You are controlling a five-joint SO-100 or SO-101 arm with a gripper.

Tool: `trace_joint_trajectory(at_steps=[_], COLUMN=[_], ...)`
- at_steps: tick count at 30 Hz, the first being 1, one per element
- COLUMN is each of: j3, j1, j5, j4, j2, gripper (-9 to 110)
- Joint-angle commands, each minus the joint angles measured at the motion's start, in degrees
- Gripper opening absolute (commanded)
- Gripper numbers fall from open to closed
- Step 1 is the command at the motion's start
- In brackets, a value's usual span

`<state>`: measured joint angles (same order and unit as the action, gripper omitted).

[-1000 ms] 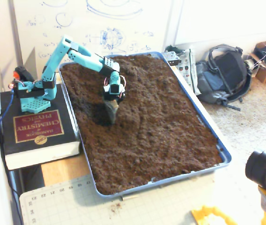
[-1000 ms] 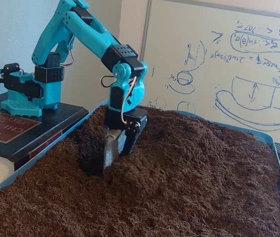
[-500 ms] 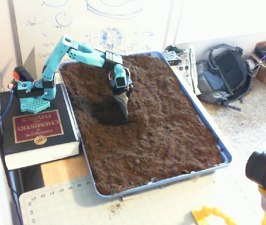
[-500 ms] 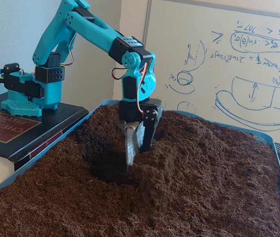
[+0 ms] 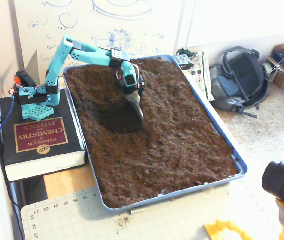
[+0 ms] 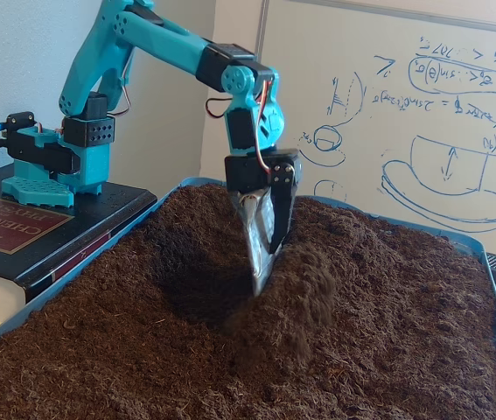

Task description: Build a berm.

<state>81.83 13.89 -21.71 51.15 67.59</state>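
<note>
Whiteboard [image 6: 387, 114] with blue sketches fills the upper wall. Blue tray [image 5: 217, 127] of dark soil [image 5: 182, 135] occupies frame centre. Backpack [image 5: 239, 80] lies on carpet, upper right. Teal arm [image 5: 56, 65] stands on a chemistry handbook [image 5: 36, 137], left. Berm [image 6: 287, 302]: low ridge at centre, against the gripper [image 6: 263, 267]; jaw state cannot be determined.

Fingers [image 6: 263, 262] tips at soil [image 6: 361, 289] surface; falling soil blurred.

Arm [image 6: 151, 39] extended, fingers [image 6: 261, 249] pointing down, together.
</note>
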Motion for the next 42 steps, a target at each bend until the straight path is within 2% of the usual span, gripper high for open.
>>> trace_joint_trajectory(at_steps=[1,13,21,27,42], j3=[-6.33,-2.11,7.12,13.45,16.08], j1=[-0.18,-1.85,0.70,6.33,16.52], j5=[0.26,0.00,-0.53,-0.62,-10.28], j4=[-2.02,0.18,15.29,22.76,20.30], j2=[9.32,19.69,27.07,26.89,12.39], gripper=[0,0,0,0,0])
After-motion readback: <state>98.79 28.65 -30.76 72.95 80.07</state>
